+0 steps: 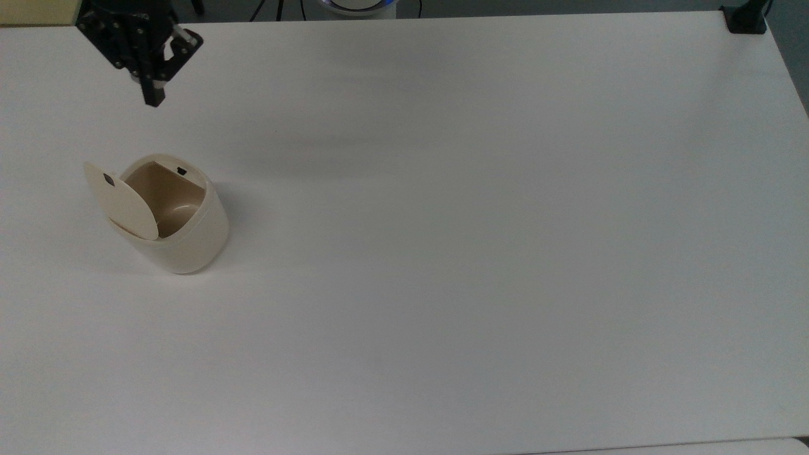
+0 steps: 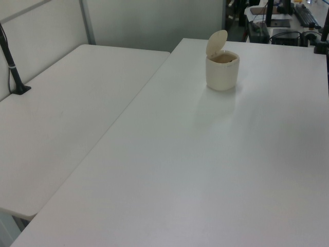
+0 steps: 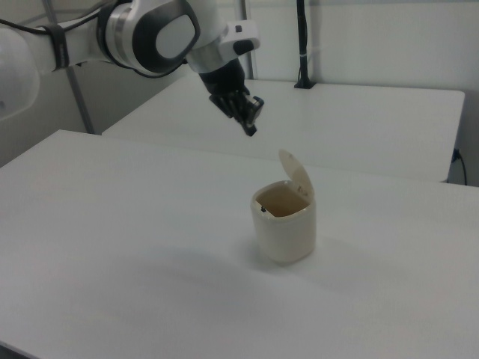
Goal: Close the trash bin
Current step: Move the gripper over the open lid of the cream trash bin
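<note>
My black two-finger gripper (image 1: 154, 100) hangs in the air with fingers pressed together, holding and touching nothing. Bare white table (image 1: 480, 253) spreads wide around it, with the table's far edge just behind in the top view. The small cream-beige plastic trash bin (image 1: 180, 237) stands below and ahead of my fingertips, well apart, its flat hinged lid (image 1: 123, 202) tilted up and open.

My gripper (image 1: 153, 100) hangs in open air near the top view's upper left, nothing between me and the trash bin (image 1: 183, 240) below. Its raised lid (image 1: 123, 203) (standing up on the top view's left side) is the one obstacle. The white table (image 1: 474, 253) stretches bare to the top view's right.
</note>
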